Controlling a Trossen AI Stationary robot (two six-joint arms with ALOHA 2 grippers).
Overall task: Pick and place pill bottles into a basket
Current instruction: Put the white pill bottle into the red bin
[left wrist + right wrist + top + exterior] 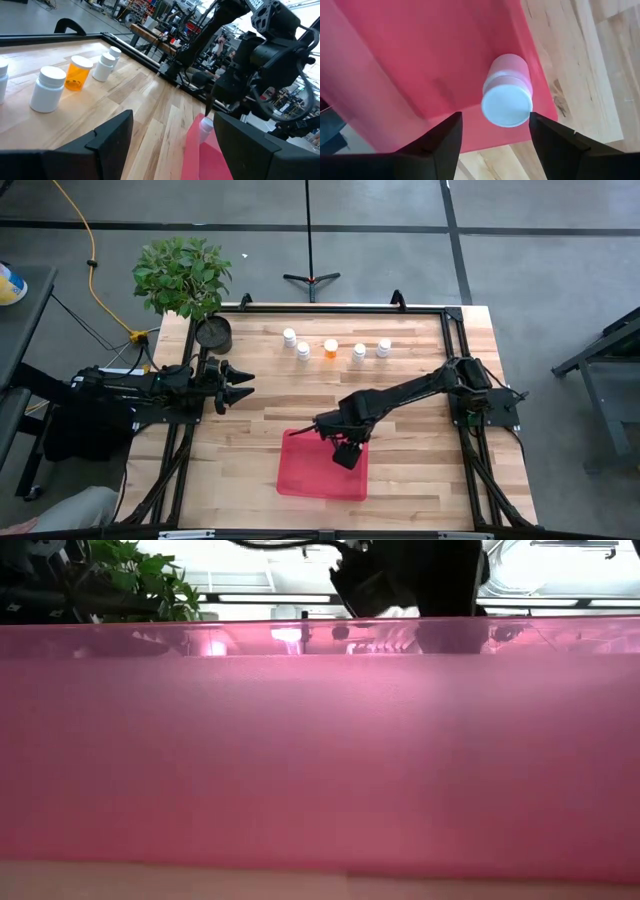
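While its fingers stand parted, the right gripper (492, 137) hovers over a white bottle (507, 91) in the basket (410, 65). At frame left, the left gripper (243, 383) waits, released.

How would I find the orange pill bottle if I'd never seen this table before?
Start at the leafy plant by the table's far corner and follow the row of little bottles along that far edge. The orange pill bottle stands in the middle of the five. Its neighbours are all white; it alone has an orange body under a white cap.

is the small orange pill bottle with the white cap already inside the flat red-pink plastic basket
No, the small orange pill bottle with the white cap stands on the wooden table in the far row, apart from the flat red-pink plastic basket.
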